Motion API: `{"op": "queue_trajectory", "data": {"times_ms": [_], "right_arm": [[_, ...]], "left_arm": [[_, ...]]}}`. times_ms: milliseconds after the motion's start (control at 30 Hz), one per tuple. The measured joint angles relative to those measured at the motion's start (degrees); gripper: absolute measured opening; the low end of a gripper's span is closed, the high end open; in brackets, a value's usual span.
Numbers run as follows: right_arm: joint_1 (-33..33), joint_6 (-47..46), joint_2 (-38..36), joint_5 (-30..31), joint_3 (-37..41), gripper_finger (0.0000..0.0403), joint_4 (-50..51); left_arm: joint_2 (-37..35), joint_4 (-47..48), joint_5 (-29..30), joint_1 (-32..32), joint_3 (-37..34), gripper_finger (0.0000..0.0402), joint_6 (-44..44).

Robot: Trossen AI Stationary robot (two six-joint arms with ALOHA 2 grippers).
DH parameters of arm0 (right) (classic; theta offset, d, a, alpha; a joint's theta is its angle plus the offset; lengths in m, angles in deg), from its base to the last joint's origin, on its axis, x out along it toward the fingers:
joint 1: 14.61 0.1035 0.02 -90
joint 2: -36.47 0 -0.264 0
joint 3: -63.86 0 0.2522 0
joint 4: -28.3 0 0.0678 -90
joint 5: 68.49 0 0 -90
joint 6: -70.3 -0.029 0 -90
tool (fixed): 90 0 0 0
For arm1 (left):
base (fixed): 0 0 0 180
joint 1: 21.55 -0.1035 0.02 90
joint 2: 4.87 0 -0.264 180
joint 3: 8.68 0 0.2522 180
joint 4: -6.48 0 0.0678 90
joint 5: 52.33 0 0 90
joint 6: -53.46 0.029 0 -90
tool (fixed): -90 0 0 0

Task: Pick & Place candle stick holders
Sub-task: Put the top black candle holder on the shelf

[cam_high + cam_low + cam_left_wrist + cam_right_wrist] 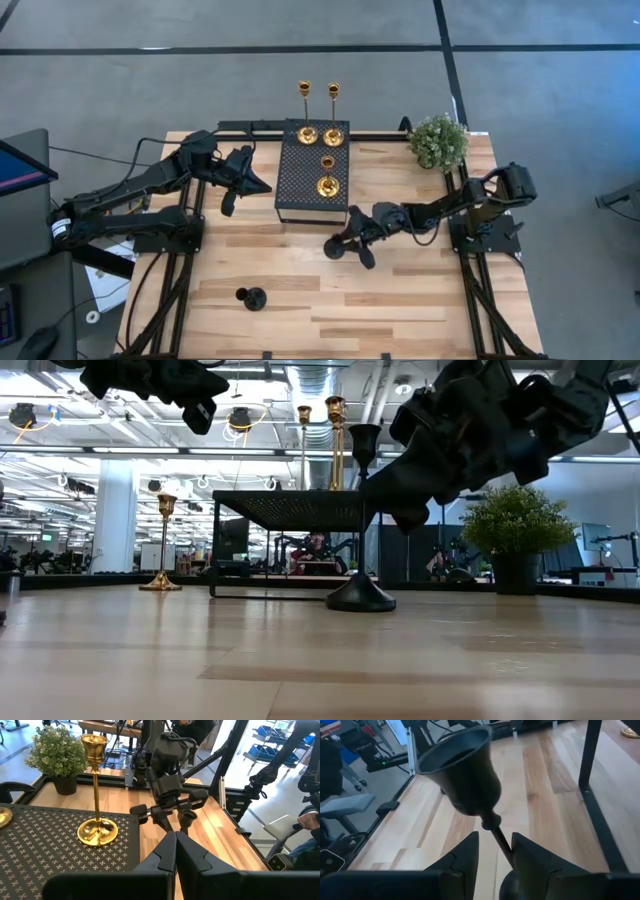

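Three gold candle stick holders stand by their round bases on the black perforated platform. A black holder stands upright on the table, in front of the platform. My right gripper is open, with one finger on each side of its thin stem, below the cup. A second black holder stands near the table's front left. In the low view, another gold holder stands to the left of the platform. My left gripper is shut on nothing, raised to the left of the platform. My right gripper comes at the black holder's stem slanting down from the table's right. The stem runs close along one finger, with a clear gap to the other. I cannot tell whether that finger touches it. The holder's base rests on the table.
A small bushy plant in a dark pot stands at the table's far right corner. The platform stands on thin legs above the table. Bare wood lies across the table's near half.
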Motion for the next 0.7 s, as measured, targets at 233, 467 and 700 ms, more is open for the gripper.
{"op": "queue_trajectory", "data": {"times_ms": [233,467,700], "right_arm": [[0.4,-1.9,0.0,0.0,0.0,0.0107,0.2],[0.4,-2.1,0.0,0.0,0.0,0.0107,0.3],[0.4,-3.0,0.0,2.1,0.0,0.0094,0.3]], "left_arm": [[0.0,0.0,0.0,0.0,0.0,0.0006,0.0],[0.0,0.0,0.0,0.0,0.0,0.0006,0.0],[0.0,0.0,0.0,0.0,0.0,0.0006,0.0]]}}
